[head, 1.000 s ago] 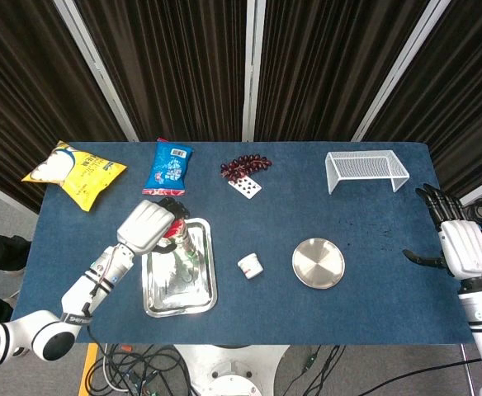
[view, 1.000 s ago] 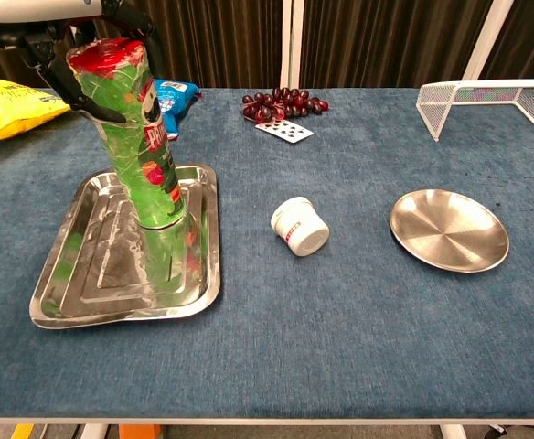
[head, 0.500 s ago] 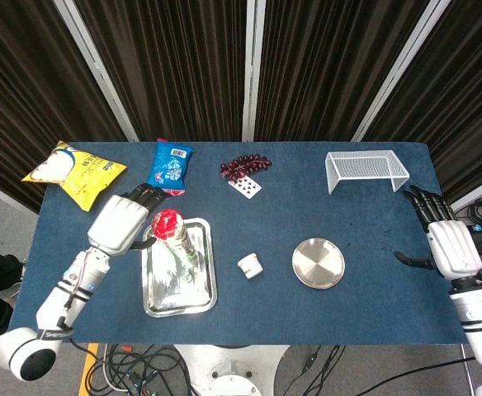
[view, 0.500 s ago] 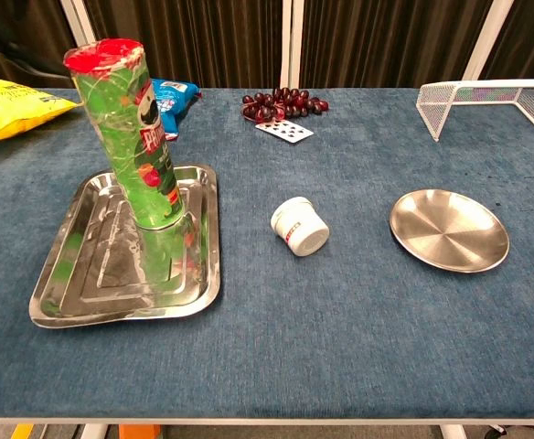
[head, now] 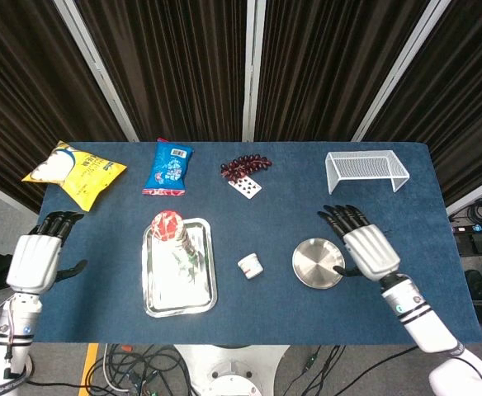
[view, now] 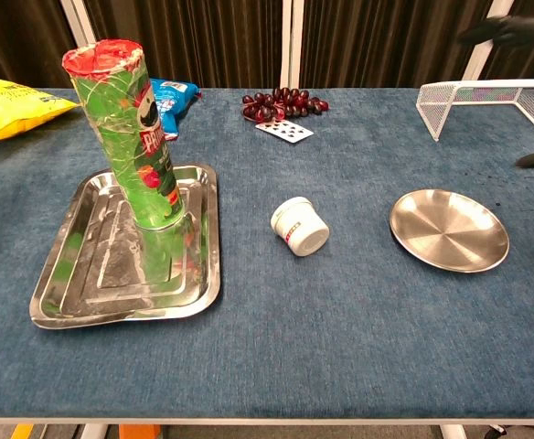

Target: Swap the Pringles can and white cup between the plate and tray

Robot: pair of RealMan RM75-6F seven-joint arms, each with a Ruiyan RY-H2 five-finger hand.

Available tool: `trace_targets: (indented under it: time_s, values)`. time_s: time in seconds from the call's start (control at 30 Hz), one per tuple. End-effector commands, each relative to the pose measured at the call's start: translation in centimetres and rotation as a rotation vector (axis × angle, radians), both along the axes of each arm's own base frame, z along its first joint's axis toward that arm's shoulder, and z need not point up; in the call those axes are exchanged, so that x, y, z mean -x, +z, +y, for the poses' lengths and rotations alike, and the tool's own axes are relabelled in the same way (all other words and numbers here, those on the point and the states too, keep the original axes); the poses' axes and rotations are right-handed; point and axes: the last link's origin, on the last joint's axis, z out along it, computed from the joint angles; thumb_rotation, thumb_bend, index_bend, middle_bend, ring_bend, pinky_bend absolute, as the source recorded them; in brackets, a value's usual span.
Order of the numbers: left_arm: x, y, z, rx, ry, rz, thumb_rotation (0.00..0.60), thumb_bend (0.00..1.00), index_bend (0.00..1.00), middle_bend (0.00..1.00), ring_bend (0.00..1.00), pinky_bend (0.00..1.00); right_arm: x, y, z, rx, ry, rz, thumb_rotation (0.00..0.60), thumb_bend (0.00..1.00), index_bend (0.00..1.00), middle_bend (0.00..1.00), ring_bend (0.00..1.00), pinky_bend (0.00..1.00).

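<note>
1. Your Pringles can [view: 135, 137] stands upright on the tray [view: 84, 291], long axis vertical, red lid up. It sits in the far half of the tray, leaning slightly in the chest view, with no hand touching it.
2. Your white cup [view: 299, 226] lies on its side on the bare desk [view: 340, 347], between the tray and the plate [view: 449, 230], nearer the tray. Its long axis runs roughly level with the desk; which end is the mouth is hard to tell from either view.
3. The plate carries nothing and sits well right of the tray.
4. Your right hand [head: 368, 252] hovers over the right edge of the plate, fingers [head: 340, 218] spread wide and pointing away from you, holding nothing. In the chest view only dark fingertips show at the right edge.
5. Your left hand [head: 35, 260] is well left of the tray, over the desk's left edge, about midway front to back, fingers apart and empty.
6. Beyond the tray lie a yellow snack bag [head: 74, 172] and a blue snack packet [head: 168, 168]; further right, a bunch of grapes [head: 244, 165] touches a playing card [head: 246, 186], and a white wire rack [head: 365, 170] stands near the far right corner.
</note>
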Motion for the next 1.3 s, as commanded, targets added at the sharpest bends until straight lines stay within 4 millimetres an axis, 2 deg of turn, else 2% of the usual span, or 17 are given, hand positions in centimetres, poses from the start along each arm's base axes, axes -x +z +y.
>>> trace_targets:
  time_s: [0.03, 0.33, 0.53, 0.73, 1.03, 1.3]
  values:
    - [1.9, -0.5, -1.5, -0.033, 0.013, -0.038, 0.6, 0.11, 0.16, 0.19, 0.16, 0.42, -2.7, -3.6, -0.3, -0.076, 0.061, 0.026, 0.6, 0.04, 0.0, 0.05, 0.0, 0.05]
    - [3.9, -0.7, -2.8, -0.038, 0.041, -0.057, 0.6, 0.11, 0.14, 0.19, 0.16, 0.41, -6.3, -9.8, -1.6, -0.177, 0.102, 0.088, 0.6, 0.04, 0.0, 0.06, 0.0, 0.05]
    - [4.6, -0.9, -3.4, -0.027, 0.057, -0.063, 0.6, 0.11, 0.14, 0.19, 0.16, 0.41, -7.6, -12.8, -2.0, -0.195, 0.114, 0.106, 0.6, 0.04, 0.0, 0.08, 0.0, 0.03]
    - [5.3, -0.8, -3.7, -0.031, 0.076, -0.068, 0.6, 0.11, 0.14, 0.19, 0.16, 0.41, -8.3, -14.8, -2.0, -0.212, 0.115, 0.123, 0.6, 0.04, 0.0, 0.12, 0.0, 0.03]
    - [6.2, -0.8, -3.9, -0.031, 0.104, -0.077, 0.6, 0.11, 0.15, 0.19, 0.16, 0.41, -8.7, -16.2, -2.1, -0.211, 0.123, 0.132, 0.6, 0.07, 0.01, 0.26, 0.01, 0.03]
    - [6.5, -1.0, -3.9, -0.024, 0.108, -0.082, 0.6, 0.11, 0.15, 0.19, 0.16, 0.41, -8.6, -16.8, -2.2, -0.2, 0.117, 0.134, 0.6, 0.12, 0.15, 0.34, 0.08, 0.03]
